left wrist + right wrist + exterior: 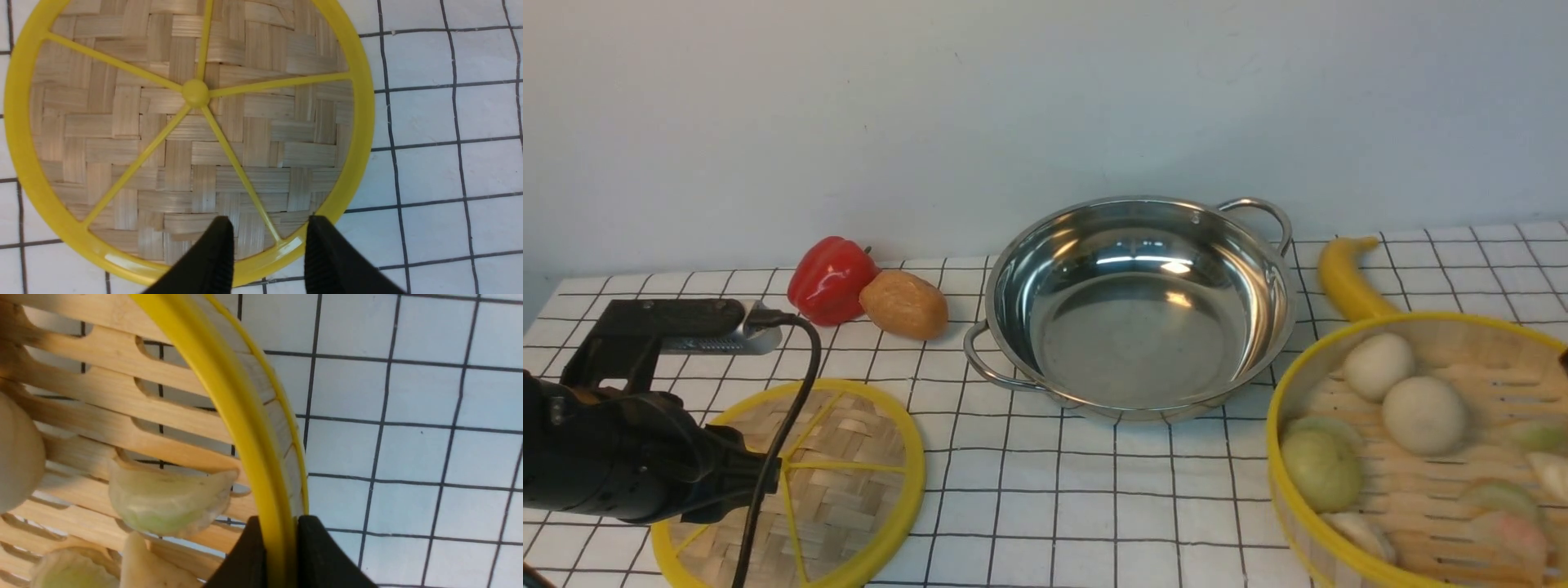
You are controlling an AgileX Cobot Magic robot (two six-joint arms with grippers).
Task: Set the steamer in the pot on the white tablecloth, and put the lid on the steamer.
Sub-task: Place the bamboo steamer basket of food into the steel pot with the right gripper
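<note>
"How far along was it?"

"Early, I'd judge. The right gripper had closed on the rim of the steamer, lower right of the front view, dumplings inside. The pot, upper centre, was empty, so placing remained."

"And the lid?"

"At lower left, flat on the white tablecloth, the lid awaited its turn. Above it the left gripper stood half open, holding nothing."

"Was the steamer off the cloth?"

"It looked raised, but I couldn't be certain."

"Any brands or labels?"

"None I could read."
</note>
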